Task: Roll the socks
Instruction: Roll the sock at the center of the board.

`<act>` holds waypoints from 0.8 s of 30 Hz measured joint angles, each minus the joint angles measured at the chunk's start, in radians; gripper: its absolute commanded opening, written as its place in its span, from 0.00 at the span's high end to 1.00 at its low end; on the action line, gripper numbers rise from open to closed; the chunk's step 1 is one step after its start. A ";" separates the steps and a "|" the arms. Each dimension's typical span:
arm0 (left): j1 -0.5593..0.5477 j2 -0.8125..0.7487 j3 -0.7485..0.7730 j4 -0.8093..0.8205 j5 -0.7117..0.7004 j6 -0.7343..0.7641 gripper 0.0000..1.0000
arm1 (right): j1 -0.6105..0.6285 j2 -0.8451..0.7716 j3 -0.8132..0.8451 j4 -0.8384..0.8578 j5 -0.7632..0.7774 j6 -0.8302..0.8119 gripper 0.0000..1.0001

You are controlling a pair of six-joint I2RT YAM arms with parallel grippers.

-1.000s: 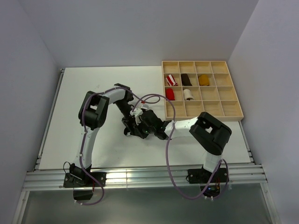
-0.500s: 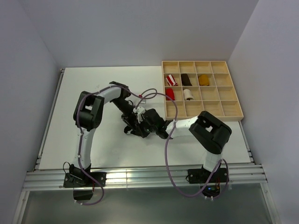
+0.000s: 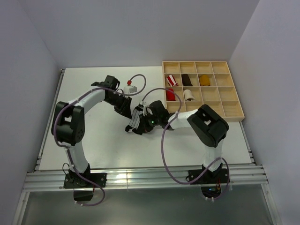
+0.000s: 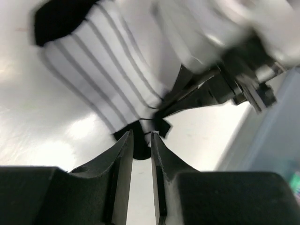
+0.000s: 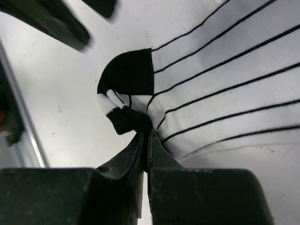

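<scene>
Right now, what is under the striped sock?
Bare white table shows around the striped sock, which lies on it; the right end effector pinches its black edge. Whether anything lies beneath is covered.

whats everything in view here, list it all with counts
table: one, white, under everything
tray: one, light wood grid, table's far right
striped sock: one, white with thin black stripes and black ends, table centre
striped bundle: one, red-and-white, tray's second row
brown bundle: one, dark brown, second row
mustard bundle: one, yellow, second row
red bundle: one, red, third row
cream bundle: one, cream with brown, third row
left gripper: one, black, jaws slightly apart near the striped sock
right gripper: one, black, shut on the striped sock's black end
</scene>
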 measured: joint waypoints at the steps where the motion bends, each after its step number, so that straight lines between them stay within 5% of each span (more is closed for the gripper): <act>1: 0.005 -0.039 -0.040 0.045 -0.028 -0.002 0.72 | -0.011 0.016 0.028 -0.031 -0.028 0.007 1.00; 12: -0.002 -0.357 -0.397 0.431 -0.245 0.077 0.63 | -0.060 0.164 0.263 -0.316 -0.233 0.105 1.00; 24: -0.211 -0.674 -0.777 0.709 -0.420 0.261 0.54 | -0.088 0.249 0.327 -0.481 -0.418 0.158 1.00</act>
